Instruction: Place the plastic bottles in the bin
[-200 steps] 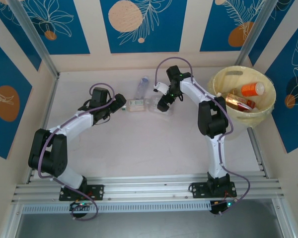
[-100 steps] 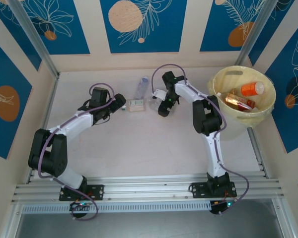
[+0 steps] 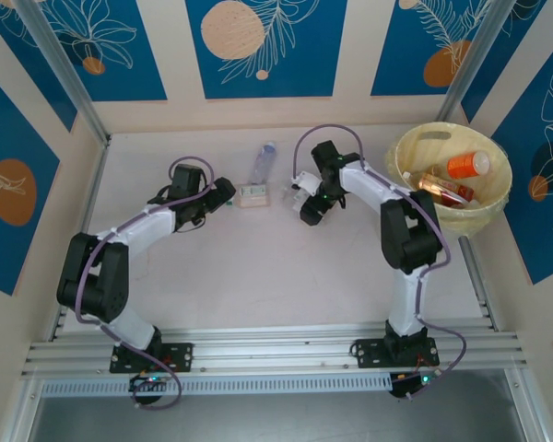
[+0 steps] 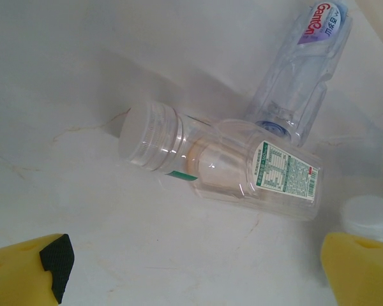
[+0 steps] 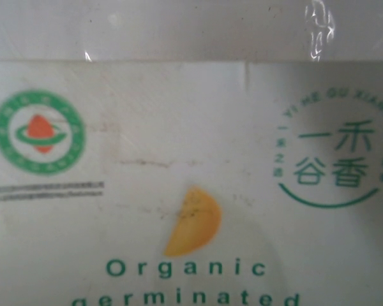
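— Top external first: found the bin (image 3: 440, 221) at the far right of the worktop (image 3: 258, 267). Saw an orange-capped bottle (image 3: 468, 166) and a copper-red bottle (image 3: 441, 189) lying slanted inside.

— And outside the bin?

— Spotted a white-capped bottle (image 3: 252, 195) lying flat mid-worktop, long axis left to right, cap end toward the left jaws. Noted a clear bottle with red lettering (image 3: 263, 163) just behind, long axis far to near, far end leaning slightly right.

— Touching?

— Looked so from the left wrist, near end against the white-capped bottle's body, but could not settle that. Could not tell which end carried the cap either.

— Left jaws?

— Spread wide apart, yellow fingertips (image 4: 25, 277) at the lower corners of the left wrist view, stopped short of the white-capped bottle.

— Right jaws?

— Hung low over a third bottle (image 5: 191, 38), just right of the white-capped one. Got pressed close against its label (image 5: 147, 159) in the right wrist view: read green "Organic germinated" lettering. Clamped on the bottle, but could not make out its long axis.
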Controlling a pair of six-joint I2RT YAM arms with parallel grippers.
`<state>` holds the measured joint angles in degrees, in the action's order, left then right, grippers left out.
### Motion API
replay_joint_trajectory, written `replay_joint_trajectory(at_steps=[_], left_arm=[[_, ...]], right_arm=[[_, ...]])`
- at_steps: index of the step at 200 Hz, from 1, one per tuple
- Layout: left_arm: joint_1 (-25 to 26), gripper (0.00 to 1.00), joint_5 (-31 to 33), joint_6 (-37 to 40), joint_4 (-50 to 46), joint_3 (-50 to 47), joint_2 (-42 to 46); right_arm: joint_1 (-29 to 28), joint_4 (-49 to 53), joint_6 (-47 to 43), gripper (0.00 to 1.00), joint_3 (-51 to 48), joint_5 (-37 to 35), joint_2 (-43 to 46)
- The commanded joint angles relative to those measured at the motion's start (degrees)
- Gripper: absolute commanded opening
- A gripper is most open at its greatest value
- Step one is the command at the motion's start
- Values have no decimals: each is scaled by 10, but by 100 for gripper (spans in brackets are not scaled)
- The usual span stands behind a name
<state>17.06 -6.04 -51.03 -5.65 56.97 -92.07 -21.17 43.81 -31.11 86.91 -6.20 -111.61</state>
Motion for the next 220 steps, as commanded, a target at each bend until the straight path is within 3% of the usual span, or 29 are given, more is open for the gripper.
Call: replay_joint_trajectory(at_steps=[1,39,97,154,220], left_arm=[[-8,100,-13,-6,-16,22,-5],[-8,100,-17,-7,-15,29,-8],[-6,100,-28,-13,-16,33,1],[14,100,-11,-4,-11,32,29],[63,100,3,86,20,55,52]], right_arm=[[-6,-68,44,52,-42,31,87],[-11,-99,75,39,-99,46,175],[1,-186,107,38,-180,134,321],[32,-233,182,39,-208,177,421],[115,-213,295,38,-184,213,513]])
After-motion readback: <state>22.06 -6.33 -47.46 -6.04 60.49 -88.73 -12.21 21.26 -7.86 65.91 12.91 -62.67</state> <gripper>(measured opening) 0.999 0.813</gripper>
